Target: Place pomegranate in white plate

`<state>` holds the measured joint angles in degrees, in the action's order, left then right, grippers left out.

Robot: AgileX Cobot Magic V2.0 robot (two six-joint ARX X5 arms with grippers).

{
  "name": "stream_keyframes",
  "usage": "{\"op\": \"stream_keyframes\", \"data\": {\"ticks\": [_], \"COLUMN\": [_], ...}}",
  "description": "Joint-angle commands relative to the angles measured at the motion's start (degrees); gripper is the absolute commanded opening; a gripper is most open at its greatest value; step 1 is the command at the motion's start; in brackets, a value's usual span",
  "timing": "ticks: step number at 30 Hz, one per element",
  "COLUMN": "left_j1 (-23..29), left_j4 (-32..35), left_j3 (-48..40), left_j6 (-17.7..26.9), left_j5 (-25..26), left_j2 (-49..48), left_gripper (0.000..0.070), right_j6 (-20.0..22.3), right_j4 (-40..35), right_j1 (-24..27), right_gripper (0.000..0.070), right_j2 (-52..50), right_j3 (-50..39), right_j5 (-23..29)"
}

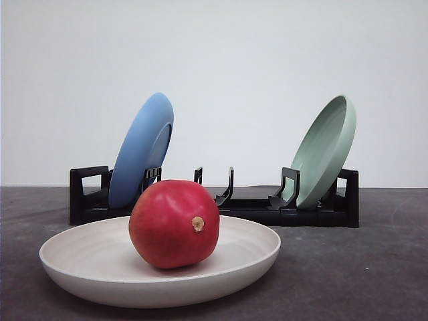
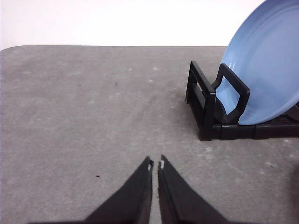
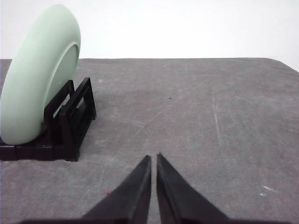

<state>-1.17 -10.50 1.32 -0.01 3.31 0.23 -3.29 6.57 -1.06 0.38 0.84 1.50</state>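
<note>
- Both jaws are sitting pinched closed and holding nothing, left gripper (image 2: 155, 164) and right gripper (image 3: 153, 157) hanging over bare table (image 1: 374, 267).
- pomegranate (image 1: 174, 223) is already resting inside the white plate (image 1: 80, 264), up front of the rack (image 1: 281, 212).
- Looks basically done to me, so nothing's needing a grab next.

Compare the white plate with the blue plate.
The white plate lies flat on the table at the front; the blue plate stands tilted on edge in the black rack behind. The white plate holds the pomegranate; the blue plate holds nothing. Both are round and shallow.
</note>
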Motion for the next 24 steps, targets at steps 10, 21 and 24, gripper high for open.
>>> {"op": "stream_keyframes", "data": {"ticks": [10,21,24], "left_j1": [0.02,0.02,0.02], "left_j4": [-0.11,-0.11,-0.11], "left_j3": [-0.63,-0.63,-0.63], "left_j6": [0.42,0.42,0.42], "left_j5": [-0.07,-0.07,-0.07], "left_j2": [-0.07,-0.07,-0.07], "left_gripper": [0.0,0.0,0.0], "right_j6": [-0.74,-0.74,-0.74], "right_j4": [-0.76,-0.75,-0.76], "right_j1": [0.07,0.07,0.07], "right_gripper": [0.0015,0.0015,0.0015], "right_j2": [-0.17,-0.17,-0.17], "right_j3": [-0.22,-0.22,-0.22], "right_j5": [0.04,0.04,0.04]}}
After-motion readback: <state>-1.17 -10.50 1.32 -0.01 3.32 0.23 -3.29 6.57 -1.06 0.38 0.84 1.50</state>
